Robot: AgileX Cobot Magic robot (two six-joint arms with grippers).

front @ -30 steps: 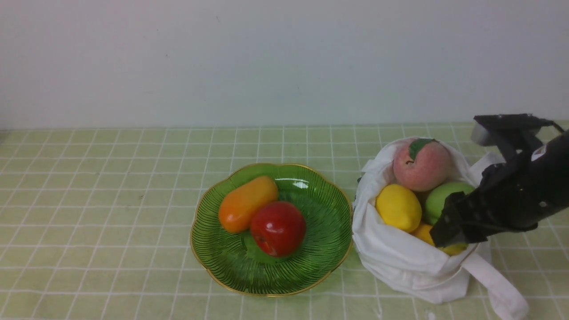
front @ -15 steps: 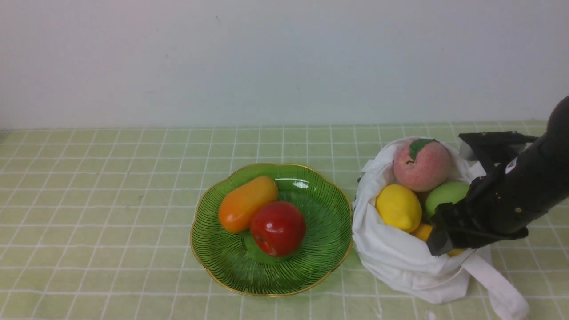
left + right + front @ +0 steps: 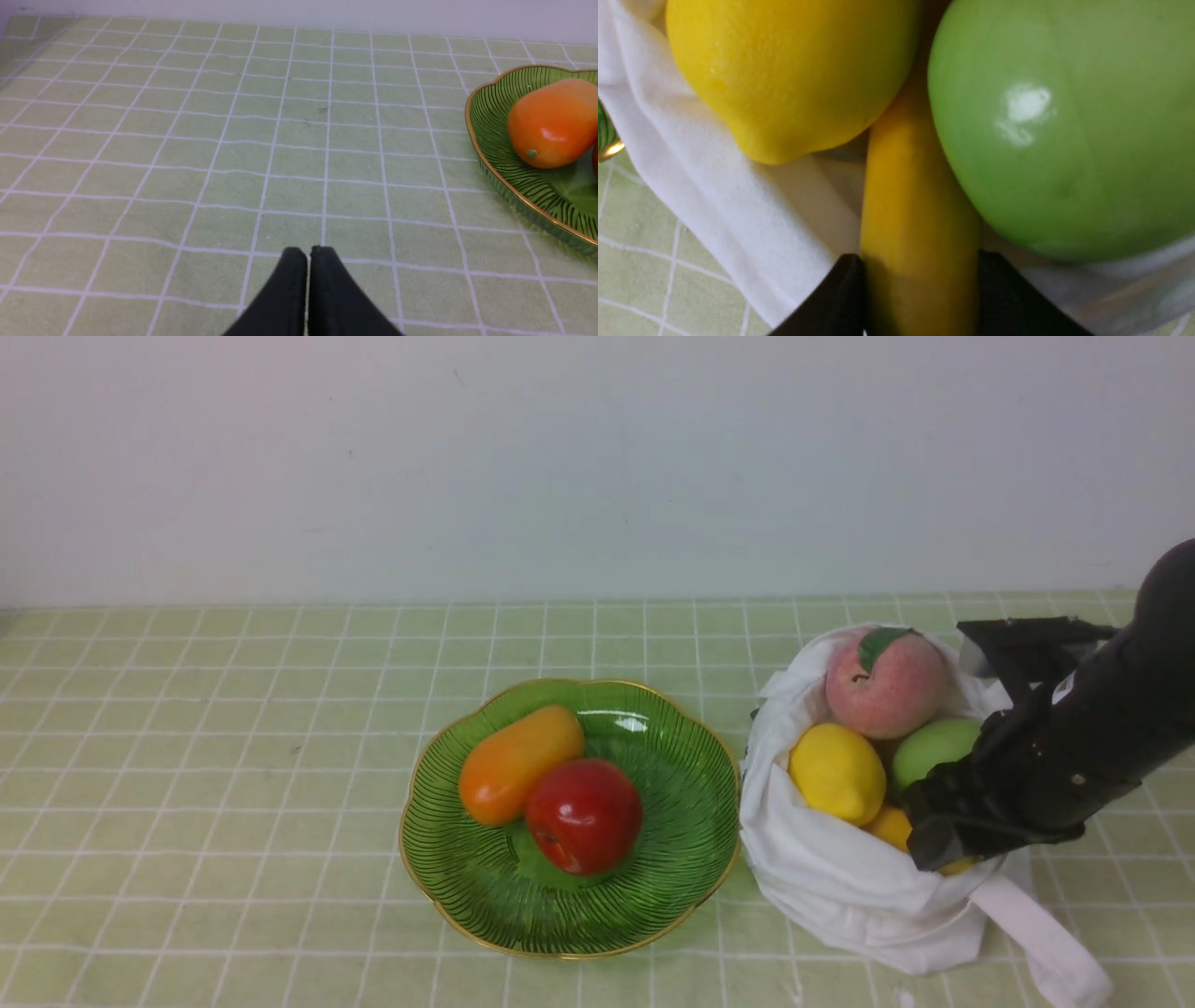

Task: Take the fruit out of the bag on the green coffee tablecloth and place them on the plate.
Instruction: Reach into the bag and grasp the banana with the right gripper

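The banana [image 3: 920, 224] lies in the bag [image 3: 840, 887], at about 5 o'clock of its mouth, pressed under the lemon [image 3: 836, 772] and the green apple [image 3: 934, 751]. Within the last second the right gripper [image 3: 920, 261] was lowered and narrowed, and the banana is now clamped between its jaws. A lift toward the plate [image 3: 560, 919], at 9 o'clock of the bag, is judged to be next. The left gripper [image 3: 307, 254] is closed and empty over the tablecloth [image 3: 187, 140].

Banana [image 3: 889, 825] largely hidden (behind right claw [image 3: 937, 846])
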